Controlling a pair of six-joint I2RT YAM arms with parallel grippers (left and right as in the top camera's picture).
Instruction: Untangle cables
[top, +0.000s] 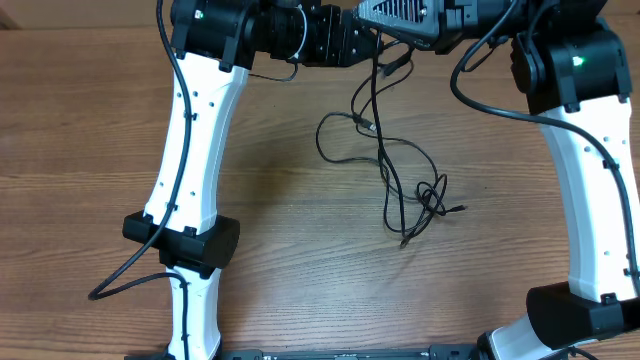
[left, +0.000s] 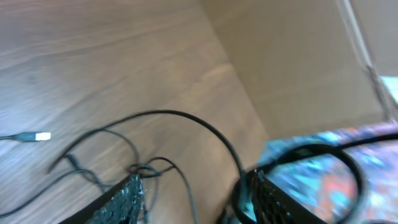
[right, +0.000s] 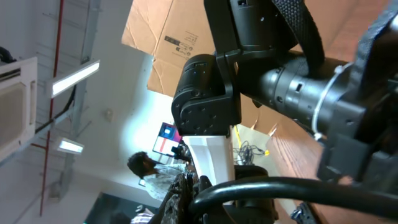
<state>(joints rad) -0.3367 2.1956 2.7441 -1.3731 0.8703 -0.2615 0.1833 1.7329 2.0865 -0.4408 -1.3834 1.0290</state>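
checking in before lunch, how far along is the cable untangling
Early. Nothing looks separated yet: the cables lie as linked loops with a knot on the table. In hand: strands rise toward the left pincer, whose fingers stand apart; no grip is clear. Remaining: loosen the knot and lay each cable apart.

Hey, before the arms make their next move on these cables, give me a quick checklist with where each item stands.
1. Left end effector open: ok, fingers apart.
2. Right end effector grip: cannot tell, fingertips unclear in every view.
3. Cables separated: not ok, a knot shows.
4. Silver plug lying loose on the table: ok.
5. Left arm and right arm spaced: not ok, wrists nearly meet at the far edge.
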